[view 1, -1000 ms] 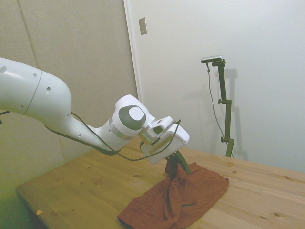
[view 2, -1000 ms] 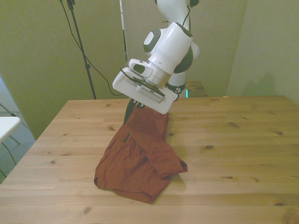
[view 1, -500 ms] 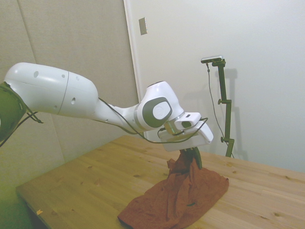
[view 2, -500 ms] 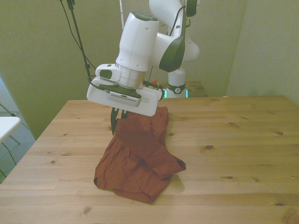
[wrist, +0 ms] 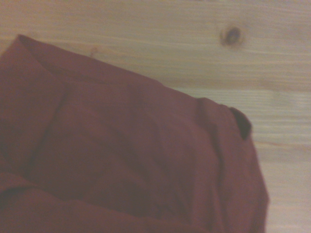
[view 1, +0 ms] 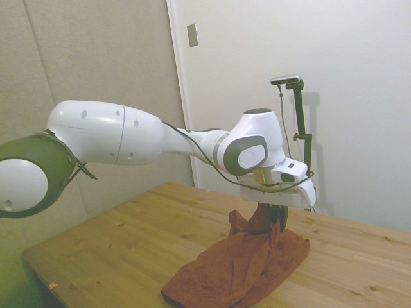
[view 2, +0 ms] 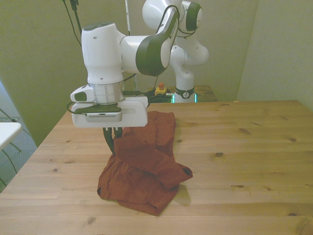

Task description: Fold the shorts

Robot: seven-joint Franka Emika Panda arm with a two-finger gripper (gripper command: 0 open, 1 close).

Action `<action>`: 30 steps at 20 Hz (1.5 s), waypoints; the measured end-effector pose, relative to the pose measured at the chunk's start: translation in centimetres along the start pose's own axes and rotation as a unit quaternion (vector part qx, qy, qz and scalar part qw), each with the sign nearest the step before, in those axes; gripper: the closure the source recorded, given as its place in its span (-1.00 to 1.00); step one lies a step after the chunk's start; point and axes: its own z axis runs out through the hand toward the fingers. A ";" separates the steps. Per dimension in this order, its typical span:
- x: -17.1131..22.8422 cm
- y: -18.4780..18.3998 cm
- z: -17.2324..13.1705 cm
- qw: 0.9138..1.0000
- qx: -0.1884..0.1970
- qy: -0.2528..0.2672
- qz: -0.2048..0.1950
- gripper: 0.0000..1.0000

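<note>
The rust-red shorts (view 2: 142,176) lie bunched on the wooden table (view 2: 244,147), toward the front view's left. One edge of them is pulled up off the table and folded partway over the rest. My gripper (view 2: 113,141) is shut on that raised edge, just above the cloth pile. In the side view the shorts (view 1: 237,269) rise in a peak to the gripper (view 1: 276,217). Crinkled folds of the shorts (wrist: 121,160) with a dark trim spot fill most of the wrist view, with bare wood beyond.
A small yellow box with a red button (view 2: 160,89) sits behind the table's far edge near the robot's base. A white surface (view 2: 7,132) stands off the table at the front view's left. Bare wood stretches to the front view's right.
The gripper has carried the held edge of the shorts toward the front view's left and nearer the camera, rightward in the side view. The raised cloth now drapes over the pile.
</note>
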 end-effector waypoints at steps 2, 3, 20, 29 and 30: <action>0.1 -1.0 0.6 0.999 0.038 -0.029 -0.016 1.00; 0.1 -1.5 0.7 0.997 0.056 -0.043 -0.023 1.00; 4.3 6.6 0.3 0.981 0.165 -0.104 0.000 -1.00; 4.7 7.3 0.2 0.979 0.180 -0.101 0.002 -1.00; 4.7 7.1 0.2 0.978 0.180 -0.100 0.000 -1.00</action>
